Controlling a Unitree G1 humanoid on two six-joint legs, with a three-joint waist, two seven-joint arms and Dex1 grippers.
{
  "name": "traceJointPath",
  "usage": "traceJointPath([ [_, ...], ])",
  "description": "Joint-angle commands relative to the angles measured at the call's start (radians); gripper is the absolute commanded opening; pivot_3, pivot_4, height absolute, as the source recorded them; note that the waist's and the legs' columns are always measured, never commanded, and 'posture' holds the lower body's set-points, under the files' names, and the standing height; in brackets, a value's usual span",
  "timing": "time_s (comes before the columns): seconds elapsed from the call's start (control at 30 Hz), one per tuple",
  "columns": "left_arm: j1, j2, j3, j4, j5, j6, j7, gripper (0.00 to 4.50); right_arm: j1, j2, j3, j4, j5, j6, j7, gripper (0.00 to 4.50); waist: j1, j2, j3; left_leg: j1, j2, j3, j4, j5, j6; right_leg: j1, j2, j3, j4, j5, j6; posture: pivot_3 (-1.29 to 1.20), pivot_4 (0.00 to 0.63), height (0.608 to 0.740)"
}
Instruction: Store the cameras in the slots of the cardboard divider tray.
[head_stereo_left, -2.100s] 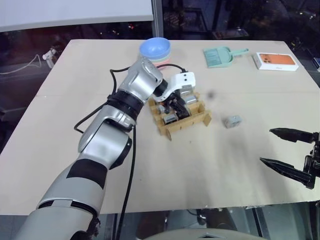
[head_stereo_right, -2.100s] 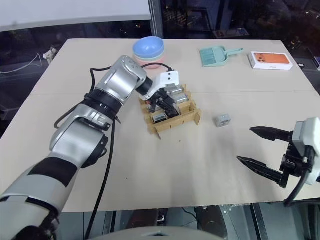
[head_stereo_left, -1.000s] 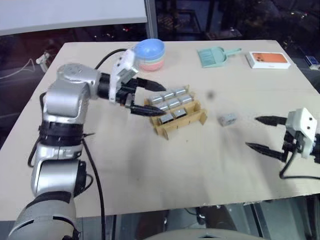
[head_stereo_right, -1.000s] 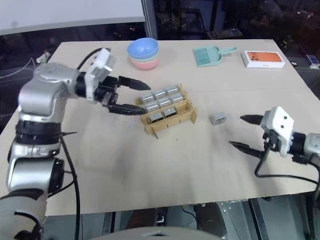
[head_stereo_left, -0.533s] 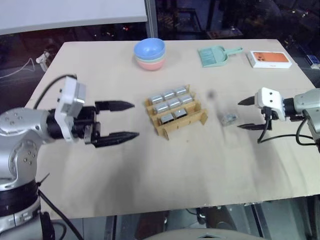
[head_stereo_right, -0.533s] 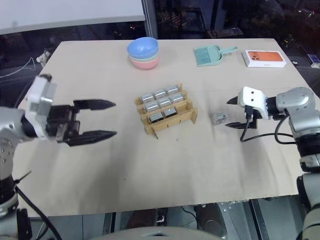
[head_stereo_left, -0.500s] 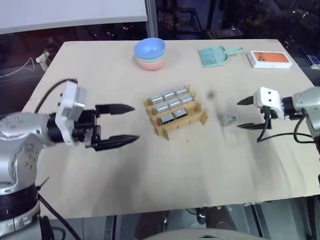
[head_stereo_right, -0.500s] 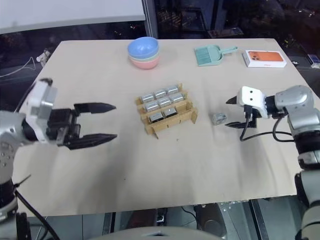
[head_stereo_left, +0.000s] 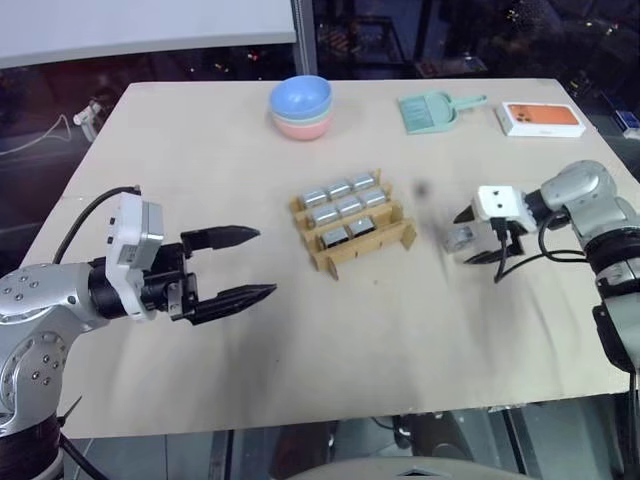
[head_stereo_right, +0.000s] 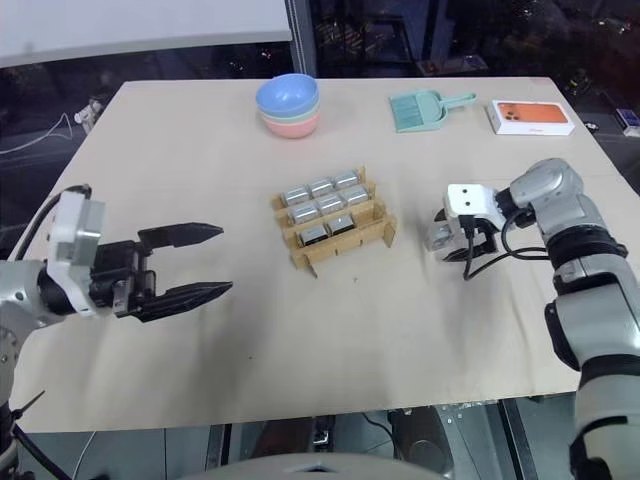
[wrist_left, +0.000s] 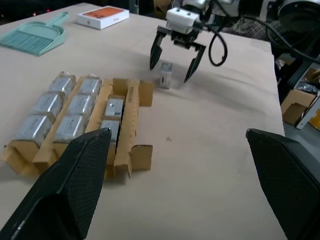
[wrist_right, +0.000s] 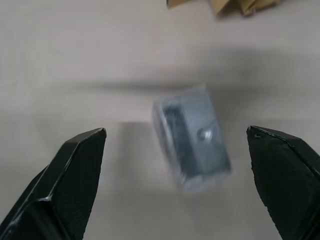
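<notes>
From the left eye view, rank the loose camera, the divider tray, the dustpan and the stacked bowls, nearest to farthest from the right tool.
1. Loose camera, between the right tool's fingers.
2. Divider tray, at table centre.
3. Dustpan, at the far edge.
4. Stacked bowls, far edge, farther left.

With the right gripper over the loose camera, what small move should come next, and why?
Probably close the right gripper on the loose camera. It stands on the table beside the cardboard divider tray, between the open jaws and apart from both, so a squeeze should secure it for lifting to an empty slot.
</notes>
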Motion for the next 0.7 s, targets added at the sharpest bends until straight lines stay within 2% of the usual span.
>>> traceJointPath([
  [0.03, 0.017, 0.026, 0.016, -0.035, -0.037, -0.017, 0.014, 4.5, -0.042, -0.01, -0.024, 0.014, -0.001, -0.033, 0.035, 3.15, 0.001, 0.0, 0.0, 0.0, 0.0, 0.0, 0.0, 0.0, 0.0, 0.0, 0.0, 0.0, 0.0, 0.0, 0.0, 0.0, 0.15, 0.74],
  [0.2, 0.021, 0.042, 0.013, -0.037, -0.059, -0.02, 0.033, 4.5, -0.046, -0.024, -0.032, 0.012, 0.008, -0.03, 0.067, 0.78, 0.001, 0.0, 0.0, 0.0, 0.0, 0.0, 0.0, 0.0, 0.0, 0.0, 0.0, 0.0, 0.0, 0.0, -0.001, 0.0, 0.15, 0.74],
  [0.37, 0.001, 0.058, -0.003, -0.026, -0.078, -0.017, 0.045, 4.5, -0.059, -0.019, -0.041, -0.011, 0.022, -0.032, 0.076, 0.72, 0.001, 0.001, 0.0, 0.0, 0.0, 0.0, 0.0, 0.0, 0.0, 0.0, 0.0, 0.0, 0.0, 0.0, -0.001, 0.0, 0.15, 0.74],
  [0.57, -0.011, 0.088, -0.011, 0.0, -0.08, -0.024, 0.048, 4.5, -0.133, 0.053, -0.059, -0.123, 0.08, -0.009, 0.074, 0.72, -0.014, 0.004, 0.003, 0.0, 0.0, 0.001, 0.0, 0.0, 0.0, -0.001, 0.0, 0.001, 0.001, 0.0, 0.001, 0.0, 0.15, 0.74],
  [0.7, -0.016, 0.104, -0.008, 0.013, -0.079, -0.031, 0.044, 4.5, -0.203, 0.108, -0.041, -0.142, 0.061, -0.083, 0.033, 0.72, -0.021, 0.005, 0.003, 0.0, 0.0, 0.001, -0.002, 0.0, 0.0, -0.002, 0.0, 0.0, 0.002, 0.001, 0.001, 0.0, 0.15, 0.74],
])
